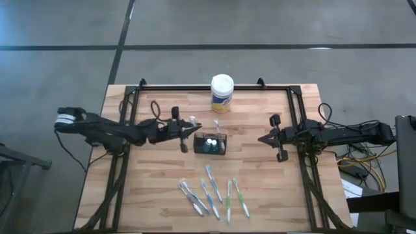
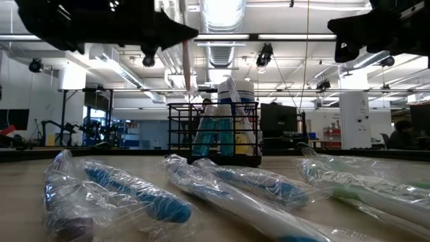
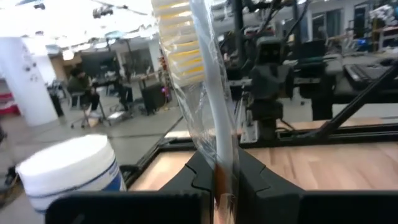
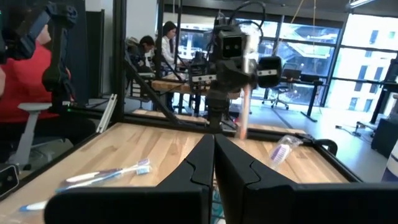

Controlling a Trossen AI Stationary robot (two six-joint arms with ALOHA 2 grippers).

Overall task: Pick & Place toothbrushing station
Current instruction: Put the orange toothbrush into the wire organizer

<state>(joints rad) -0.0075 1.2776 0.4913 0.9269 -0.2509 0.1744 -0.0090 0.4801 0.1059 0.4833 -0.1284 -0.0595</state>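
The black wire-mesh caddy stands mid-table with two white-capped tubes in it. Just to its left, above the table, my left gripper is shut on a plastic-wrapped toothbrush with yellow-white bristles. Several more wrapped toothbrushes, blue, green and white, lie on the wood nearer the front edge. One further wrapped toothbrush stands in the caddy. My right gripper hangs shut and empty over the table's right part. My left gripper pinches the wrapped toothbrush by its handle between its two fingers. The fingers lie about level, coming from the table's left, across the brush. The brush stands nearly upright, bristle head up and lower end below the fingers, clear of the table.
A white-lidded canister with a yellow label stands at the far edge behind the caddy. Black frame rails run along the table's left, right and far sides. Bare wood shows at the front left and front right.
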